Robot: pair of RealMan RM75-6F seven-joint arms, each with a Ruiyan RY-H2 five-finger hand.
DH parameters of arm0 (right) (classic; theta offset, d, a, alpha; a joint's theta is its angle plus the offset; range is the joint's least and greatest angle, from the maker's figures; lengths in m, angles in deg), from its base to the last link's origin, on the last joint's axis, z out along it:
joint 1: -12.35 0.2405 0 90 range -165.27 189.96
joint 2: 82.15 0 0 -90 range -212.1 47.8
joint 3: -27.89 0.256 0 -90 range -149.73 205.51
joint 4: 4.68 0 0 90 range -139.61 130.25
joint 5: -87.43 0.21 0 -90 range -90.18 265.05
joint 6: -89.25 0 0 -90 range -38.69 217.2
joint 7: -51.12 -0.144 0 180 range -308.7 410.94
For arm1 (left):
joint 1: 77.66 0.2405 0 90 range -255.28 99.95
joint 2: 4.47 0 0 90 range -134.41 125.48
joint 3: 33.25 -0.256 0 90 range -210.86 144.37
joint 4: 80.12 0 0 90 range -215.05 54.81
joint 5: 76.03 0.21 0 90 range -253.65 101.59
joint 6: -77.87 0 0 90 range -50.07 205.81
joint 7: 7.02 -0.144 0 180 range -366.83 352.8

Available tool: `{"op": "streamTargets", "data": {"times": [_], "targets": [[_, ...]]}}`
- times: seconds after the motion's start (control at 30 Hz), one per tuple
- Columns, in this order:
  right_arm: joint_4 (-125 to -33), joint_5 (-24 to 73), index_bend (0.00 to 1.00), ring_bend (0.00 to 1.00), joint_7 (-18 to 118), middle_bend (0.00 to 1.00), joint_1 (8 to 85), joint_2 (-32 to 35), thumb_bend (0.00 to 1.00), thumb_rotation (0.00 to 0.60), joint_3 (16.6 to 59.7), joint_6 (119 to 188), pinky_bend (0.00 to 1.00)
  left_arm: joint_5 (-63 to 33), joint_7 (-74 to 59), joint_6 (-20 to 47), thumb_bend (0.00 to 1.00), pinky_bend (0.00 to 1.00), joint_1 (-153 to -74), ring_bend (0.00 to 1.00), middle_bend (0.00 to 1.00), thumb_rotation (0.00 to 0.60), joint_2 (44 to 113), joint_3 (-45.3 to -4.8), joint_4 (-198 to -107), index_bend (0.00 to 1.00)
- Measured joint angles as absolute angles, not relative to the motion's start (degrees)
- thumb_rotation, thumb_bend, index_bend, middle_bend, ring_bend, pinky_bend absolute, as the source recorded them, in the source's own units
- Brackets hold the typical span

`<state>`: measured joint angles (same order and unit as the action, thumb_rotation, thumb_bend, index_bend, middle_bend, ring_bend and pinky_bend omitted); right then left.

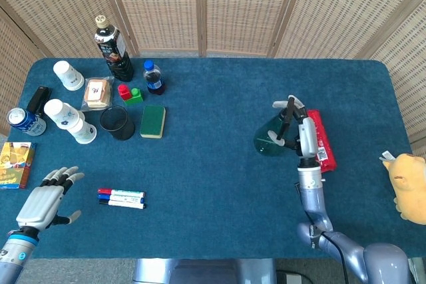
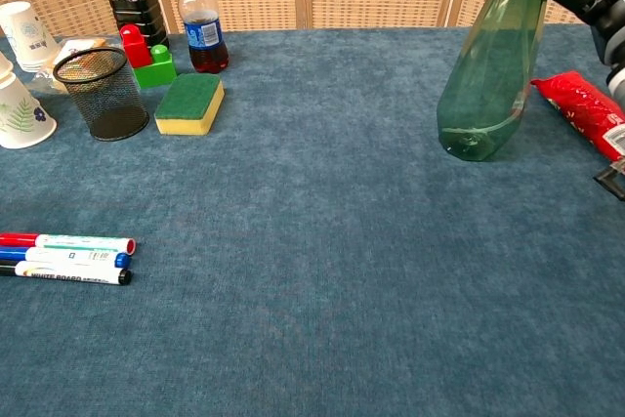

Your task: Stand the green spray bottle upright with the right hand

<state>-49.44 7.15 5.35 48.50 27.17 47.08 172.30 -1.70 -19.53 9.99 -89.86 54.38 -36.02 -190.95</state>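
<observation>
You have one green spray bottle [image 1: 271,136] on the table [image 1: 213,191], and one red packet [image 1: 321,139] just beside it. Toward the left edge there are three markers [image 1: 121,197] lying together, three paper cups [image 1: 68,75], one mesh pen cup [image 1: 118,123] and one sponge [image 1: 153,121]. Near the far left corner stand two drink bottles [image 1: 114,49], with two toy blocks [image 1: 130,92] between them. You also have one can [image 1: 24,121], and what looks like one wrapped snack [image 1: 97,92].

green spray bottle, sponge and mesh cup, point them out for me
green spray bottle [image 2: 488,95], chest view, middle of its body
sponge [image 2: 190,97], chest view, green top face
mesh cup [image 2: 103,100], chest view, front wall
</observation>
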Motion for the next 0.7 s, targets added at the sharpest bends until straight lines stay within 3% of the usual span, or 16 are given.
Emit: {"op": "streamTargets", "data": {"times": [0.7], "targets": [[-45.81,7.99,0.3,0.27,2.8,0.37,47.34,27.47,0.16,0.271,47.2,171.98,0.16,-1.62,-20.19,9.85,0.31,0.0,-90.01,0.0,0.1,0.6,54.48,-36.15,-191.43,0.16]]}}
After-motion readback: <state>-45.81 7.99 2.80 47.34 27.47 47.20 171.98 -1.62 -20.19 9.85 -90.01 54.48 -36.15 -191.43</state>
